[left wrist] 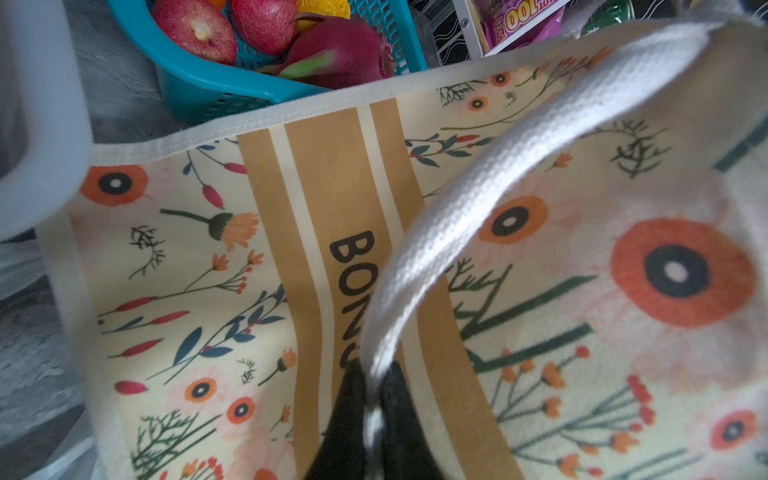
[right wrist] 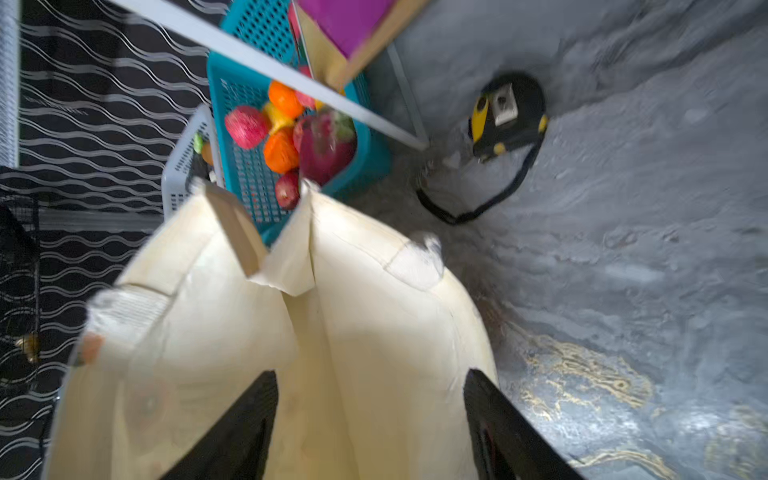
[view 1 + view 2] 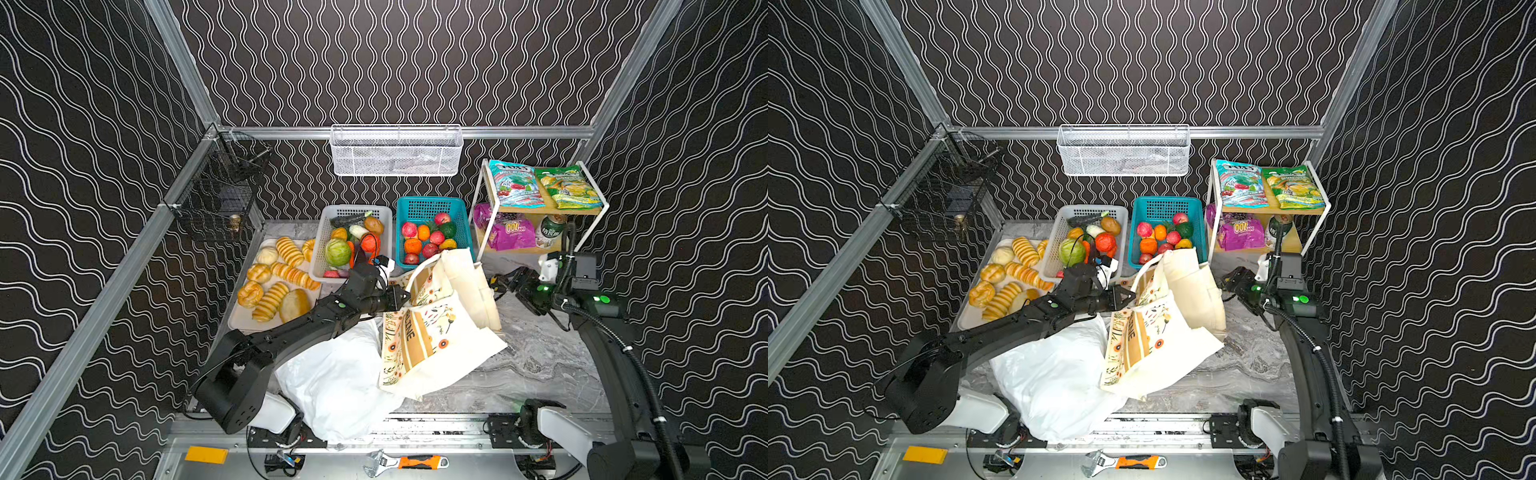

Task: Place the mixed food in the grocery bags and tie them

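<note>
Nearest me, the white plastic carrier bag [image 3: 332,374] is lying crumpled, and I cannot see into it. Just beyond, I am holding up the cream floral tote [image 3: 436,332] by its webbing handle [image 1: 478,208], my left gripper [image 1: 374,415] pinching that strap. My right gripper [image 2: 370,382] is standing spread wide beside the tote, gripping nothing. Farther back, the cabbage [image 3: 337,252] is sitting in the white basket [image 3: 357,206], and the teal packet [image 3: 515,185], purple packet [image 3: 509,232] and green can [image 3: 550,232] are sitting on the rack [image 3: 482,208]. I judge packing is barely beginning, with tying far off.

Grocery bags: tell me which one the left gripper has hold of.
The cream flower-printed canvas tote: the left gripper is shut on its white webbing handle. The white plastic carrier bag lies crumpled beside it, ungripped.
</note>
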Action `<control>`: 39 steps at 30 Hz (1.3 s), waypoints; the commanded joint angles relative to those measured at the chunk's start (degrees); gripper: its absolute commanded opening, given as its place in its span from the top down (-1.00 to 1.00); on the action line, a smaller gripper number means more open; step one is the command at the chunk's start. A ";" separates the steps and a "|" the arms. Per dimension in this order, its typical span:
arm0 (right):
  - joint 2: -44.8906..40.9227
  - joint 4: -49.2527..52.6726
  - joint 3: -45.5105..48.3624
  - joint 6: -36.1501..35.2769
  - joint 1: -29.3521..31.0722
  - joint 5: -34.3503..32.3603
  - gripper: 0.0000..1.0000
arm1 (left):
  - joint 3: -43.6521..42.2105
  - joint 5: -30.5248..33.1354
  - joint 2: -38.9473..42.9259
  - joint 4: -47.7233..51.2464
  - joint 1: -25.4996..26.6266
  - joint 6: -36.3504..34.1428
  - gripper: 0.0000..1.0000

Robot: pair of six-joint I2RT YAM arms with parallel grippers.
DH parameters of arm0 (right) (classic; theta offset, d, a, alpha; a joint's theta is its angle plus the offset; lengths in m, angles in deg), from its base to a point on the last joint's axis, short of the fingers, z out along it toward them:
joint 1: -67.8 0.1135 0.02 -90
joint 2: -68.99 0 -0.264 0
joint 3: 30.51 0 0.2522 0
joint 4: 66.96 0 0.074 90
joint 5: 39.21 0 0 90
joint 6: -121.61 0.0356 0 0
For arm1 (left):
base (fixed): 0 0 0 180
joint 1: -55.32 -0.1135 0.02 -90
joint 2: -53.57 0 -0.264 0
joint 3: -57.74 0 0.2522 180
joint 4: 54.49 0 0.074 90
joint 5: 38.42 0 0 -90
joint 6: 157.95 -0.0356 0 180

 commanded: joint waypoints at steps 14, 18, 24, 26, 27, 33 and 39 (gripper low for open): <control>8.21 -14.17 11.71 -6.31 -0.28 15.36 1.00 | 0.85 -4.26 -0.45 -3.50 -0.23 0.45 1.00; 3.38 -7.55 7.03 -8.96 -0.16 11.39 1.00 | 3.77 -6.58 1.38 -2.58 -0.29 -1.24 0.19; -2.59 -0.37 -2.73 -12.91 -0.10 7.60 1.00 | 8.93 -2.17 7.32 5.93 -0.30 -5.28 -0.48; -2.50 0.32 -4.77 -13.99 -0.11 7.34 1.00 | 10.52 -0.66 7.47 9.79 -0.24 -6.90 -0.48; -2.23 0.12 -4.87 -13.38 -0.10 6.74 1.00 | 11.02 -0.45 7.00 11.00 -0.24 -7.60 -0.46; -0.19 2.17 -3.29 -11.33 -0.19 7.02 0.92 | 9.89 -2.18 4.93 11.00 -0.11 -5.05 -0.40; -1.58 1.05 0.32 -6.52 -0.27 -3.18 -0.10 | 11.98 3.34 1.92 24.92 -0.11 -6.74 -0.52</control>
